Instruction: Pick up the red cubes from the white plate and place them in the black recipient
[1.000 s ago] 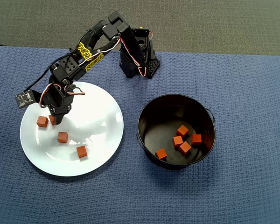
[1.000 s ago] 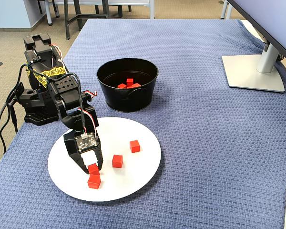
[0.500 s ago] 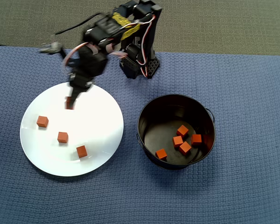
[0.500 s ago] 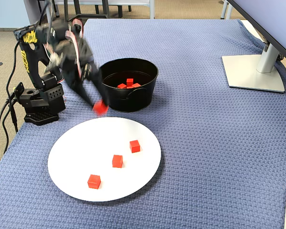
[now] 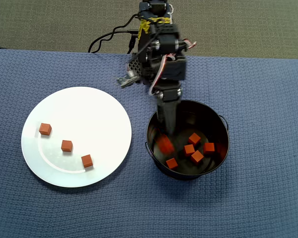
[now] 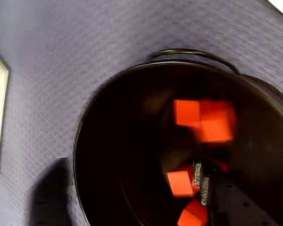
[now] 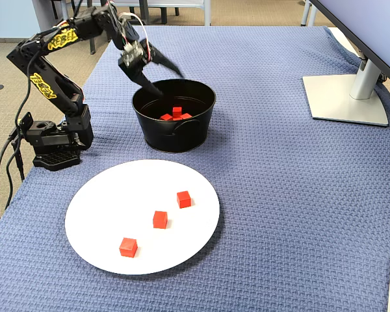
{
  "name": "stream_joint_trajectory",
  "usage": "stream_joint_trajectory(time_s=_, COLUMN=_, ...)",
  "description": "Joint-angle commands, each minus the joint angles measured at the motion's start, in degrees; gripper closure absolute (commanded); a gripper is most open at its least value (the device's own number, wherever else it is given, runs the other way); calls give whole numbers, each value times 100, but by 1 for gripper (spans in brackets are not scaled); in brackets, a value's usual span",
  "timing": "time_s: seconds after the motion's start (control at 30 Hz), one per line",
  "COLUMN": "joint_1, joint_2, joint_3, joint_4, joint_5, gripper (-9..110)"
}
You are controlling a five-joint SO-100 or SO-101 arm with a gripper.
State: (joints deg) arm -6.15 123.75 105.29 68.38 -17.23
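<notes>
Over the black pot (image 7: 174, 123) the jaws stand spread, a blurred red cube (image 5: 164, 144) just under them inside it, others (image 5: 194, 139) partly hidden by its wall, while three cubes (image 7: 159, 219) lie on the white plate (image 7: 104, 195).

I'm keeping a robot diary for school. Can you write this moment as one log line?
claw: open over black pot | white plate: holds three red cubes | pot: several more inside
</notes>
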Motion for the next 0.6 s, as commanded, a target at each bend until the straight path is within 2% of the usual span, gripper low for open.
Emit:
stream_joint_trajectory(time_s=0.0, joint_1=1002, joint_2=18, joint_3=-246, joint_4=-193, joint_5=-791, gripper=64)
stream_joint_trajectory(time_s=0.17, joint_1=2751, joint_2=-606, joint_3=-272, joint_4=-879, joint_5=-1687, gripper=65)
stream_joint_trajectory(time_s=0.3, joint_1=3656, joint_2=-1274, joint_3=-580, joint_4=-1028, joint_5=-1608, gripper=70)
stream_joint_trajectory(time_s=0.57, joint_1=4403, joint_2=-3366, joint_3=-1749, joint_4=-932, joint_5=-1160, gripper=76)
